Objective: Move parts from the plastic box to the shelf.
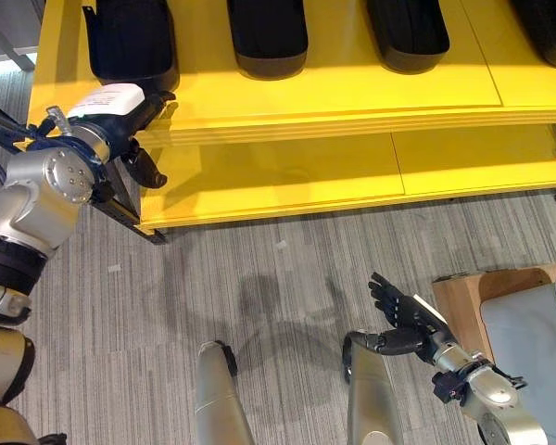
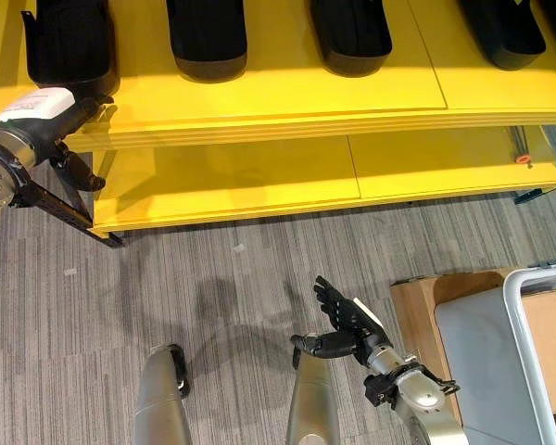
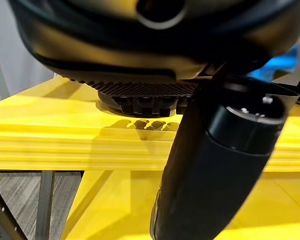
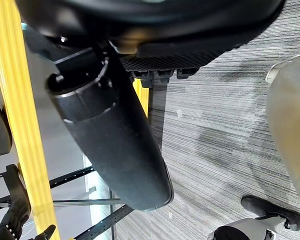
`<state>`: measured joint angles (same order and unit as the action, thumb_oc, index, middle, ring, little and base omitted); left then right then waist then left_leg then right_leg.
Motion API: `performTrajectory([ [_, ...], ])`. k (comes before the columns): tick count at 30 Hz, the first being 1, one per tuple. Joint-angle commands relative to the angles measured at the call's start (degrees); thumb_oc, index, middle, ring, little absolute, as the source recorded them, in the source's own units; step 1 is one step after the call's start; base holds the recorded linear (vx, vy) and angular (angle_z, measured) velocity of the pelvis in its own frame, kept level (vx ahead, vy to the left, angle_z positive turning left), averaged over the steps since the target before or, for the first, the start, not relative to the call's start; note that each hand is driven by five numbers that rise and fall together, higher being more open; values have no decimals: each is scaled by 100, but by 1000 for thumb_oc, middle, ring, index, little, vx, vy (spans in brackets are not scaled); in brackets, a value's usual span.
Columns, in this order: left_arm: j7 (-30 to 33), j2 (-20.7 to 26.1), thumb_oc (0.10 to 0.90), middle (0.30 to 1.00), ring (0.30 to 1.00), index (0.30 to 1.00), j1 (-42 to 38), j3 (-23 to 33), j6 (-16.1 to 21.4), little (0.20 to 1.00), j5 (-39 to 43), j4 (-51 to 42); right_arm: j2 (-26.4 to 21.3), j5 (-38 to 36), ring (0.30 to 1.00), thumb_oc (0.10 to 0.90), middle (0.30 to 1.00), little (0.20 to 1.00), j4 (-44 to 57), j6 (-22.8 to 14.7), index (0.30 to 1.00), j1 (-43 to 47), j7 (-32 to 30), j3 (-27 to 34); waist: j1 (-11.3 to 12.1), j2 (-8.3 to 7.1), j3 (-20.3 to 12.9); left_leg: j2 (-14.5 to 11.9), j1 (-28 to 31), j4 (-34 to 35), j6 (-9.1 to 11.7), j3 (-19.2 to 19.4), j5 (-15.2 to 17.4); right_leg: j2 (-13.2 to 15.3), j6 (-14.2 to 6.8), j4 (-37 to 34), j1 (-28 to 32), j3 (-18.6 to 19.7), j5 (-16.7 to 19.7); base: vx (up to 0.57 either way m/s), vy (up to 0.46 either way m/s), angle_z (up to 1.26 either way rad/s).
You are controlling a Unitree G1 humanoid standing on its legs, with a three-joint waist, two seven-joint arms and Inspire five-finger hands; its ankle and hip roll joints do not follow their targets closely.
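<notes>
The left hand (image 1: 134, 125) reaches the yellow shelf (image 1: 352, 102) beside a black part (image 1: 130, 42), one of at least five lined up there; its grip cannot be made out. The right hand (image 1: 403, 324) hangs open and empty, likely awaiting another part.

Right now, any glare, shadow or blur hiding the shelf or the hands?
Left eye view: the shelf is evenly lit with soft sheen, and the parts look near-black. Left wrist view: the left hand is very close and blurred, with finger shadows on the shelf. Right eye view: the right hand is sharp over a faint floor shadow.
</notes>
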<state>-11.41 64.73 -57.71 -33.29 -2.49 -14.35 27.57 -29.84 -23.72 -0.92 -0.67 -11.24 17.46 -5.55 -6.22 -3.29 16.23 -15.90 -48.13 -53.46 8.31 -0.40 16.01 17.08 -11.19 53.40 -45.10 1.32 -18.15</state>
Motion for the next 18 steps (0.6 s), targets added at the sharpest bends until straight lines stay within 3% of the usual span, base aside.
performTrajectory([
  [1,592,382,900,1000,1000,1000,-635,624,50,1000,-148,32,-285,-247,1000,900,1000,1000,274,-456,1000,-85,4,133,-13,179,-341,181,-49,56,-449,-144,85,-57,496,-152,272,-71,5,0,0,0],
  [18,743,581,900,1000,1000,1000,-1019,461,50,1000,-273,102,-268,-271,1000,900,1000,1000,184,-447,1000,-133,42,81,-10,204,-366,198,-88,39,-466,-123,98,-53,486,-154,209,-27,34,0,0,0],
])
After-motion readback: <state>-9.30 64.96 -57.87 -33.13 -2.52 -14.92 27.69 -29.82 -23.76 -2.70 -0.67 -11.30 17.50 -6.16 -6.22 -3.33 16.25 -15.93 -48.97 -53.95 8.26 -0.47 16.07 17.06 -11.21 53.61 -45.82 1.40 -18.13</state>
